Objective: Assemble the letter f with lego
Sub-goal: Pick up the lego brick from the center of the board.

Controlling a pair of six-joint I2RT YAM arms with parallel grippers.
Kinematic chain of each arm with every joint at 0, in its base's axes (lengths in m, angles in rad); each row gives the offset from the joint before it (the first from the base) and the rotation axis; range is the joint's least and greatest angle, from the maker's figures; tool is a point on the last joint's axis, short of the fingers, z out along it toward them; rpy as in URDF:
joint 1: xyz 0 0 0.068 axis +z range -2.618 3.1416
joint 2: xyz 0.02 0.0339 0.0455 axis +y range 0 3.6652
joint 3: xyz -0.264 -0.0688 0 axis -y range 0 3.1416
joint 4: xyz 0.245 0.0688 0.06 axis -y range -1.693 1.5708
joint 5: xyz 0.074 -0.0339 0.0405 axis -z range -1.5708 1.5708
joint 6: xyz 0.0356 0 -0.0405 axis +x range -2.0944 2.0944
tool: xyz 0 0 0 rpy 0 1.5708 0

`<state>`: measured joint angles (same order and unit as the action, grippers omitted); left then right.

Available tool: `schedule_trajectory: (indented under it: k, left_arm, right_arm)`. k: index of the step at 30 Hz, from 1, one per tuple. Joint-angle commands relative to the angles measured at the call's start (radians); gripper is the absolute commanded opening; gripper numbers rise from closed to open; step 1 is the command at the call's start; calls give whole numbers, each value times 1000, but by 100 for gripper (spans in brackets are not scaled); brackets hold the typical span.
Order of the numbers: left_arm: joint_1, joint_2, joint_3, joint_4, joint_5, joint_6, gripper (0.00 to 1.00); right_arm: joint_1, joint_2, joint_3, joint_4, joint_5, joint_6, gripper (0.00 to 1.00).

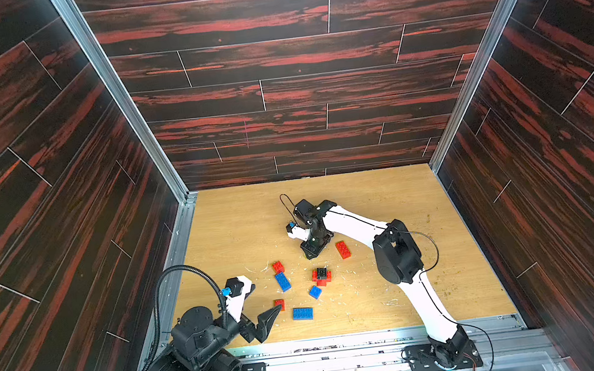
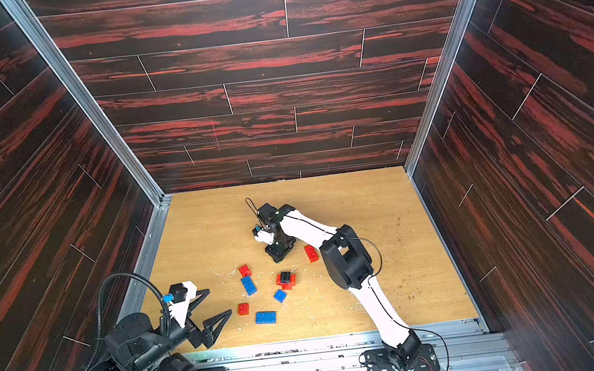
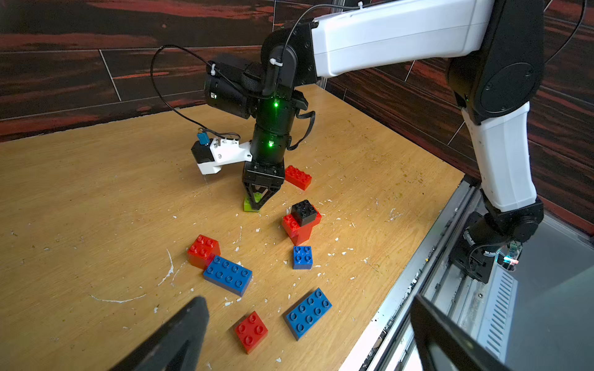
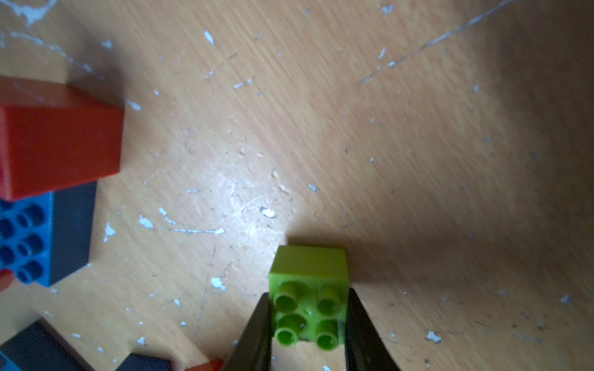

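The right hand [image 4: 309, 316] points down at the wooden surface [image 1: 236, 230] and is closed on the lime green square brick [image 4: 308, 263], one black finger [image 4: 260, 331] pressed against each of two opposite sides, studs facing up. In the left wrist view this brick [image 3: 249, 205] appears to rest on the surface, just under the fingertips, toward the middle of the surface and behind the other pieces. Just beside that hand lies a red oblong brick [image 3: 298, 176], apart from it. Nearer the front stands a small stack: a black square brick [image 3: 303, 212] pressed onto red bricks [image 3: 300, 231], and a small blue square brick [image 3: 302, 257] lies close in front of the stack without touching it. Toward the left arm's side, a red square brick [image 3: 203, 249] touches one end of a blue oblong brick [image 3: 227, 274]. Closest to the front edge lie another red square brick [image 3: 251, 331] and a second blue oblong brick [image 3: 308, 313], near each other but apart. The left hand [image 2: 218, 302] hovers well above the front left corner of the surface with its fingers spread wide and nothing between them; in both top views one fingertip reaches close to that front red square brick. White flecks and scratches are scattered across the wood around the bricks.
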<state>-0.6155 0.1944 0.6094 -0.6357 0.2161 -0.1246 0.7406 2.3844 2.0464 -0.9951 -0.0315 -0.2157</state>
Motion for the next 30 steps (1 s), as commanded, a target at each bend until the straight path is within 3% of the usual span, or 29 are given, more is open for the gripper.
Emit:
schedule_trajectory:
  k: [1,11,30]
  left_arm:
    - [-4,-9,-3,3,-7,-2,100]
    - [-3,-8,-2,4,-6,-1,100]
    - [-3,-6,-2,2,-7,-1,100]
  right_arm:
    - [6,-48,8,-49,-19,-70,12]
    - [5,-161,-41,-131,-25,-197,14]
    - [38,-393,-246,-122,-13,-261,14]
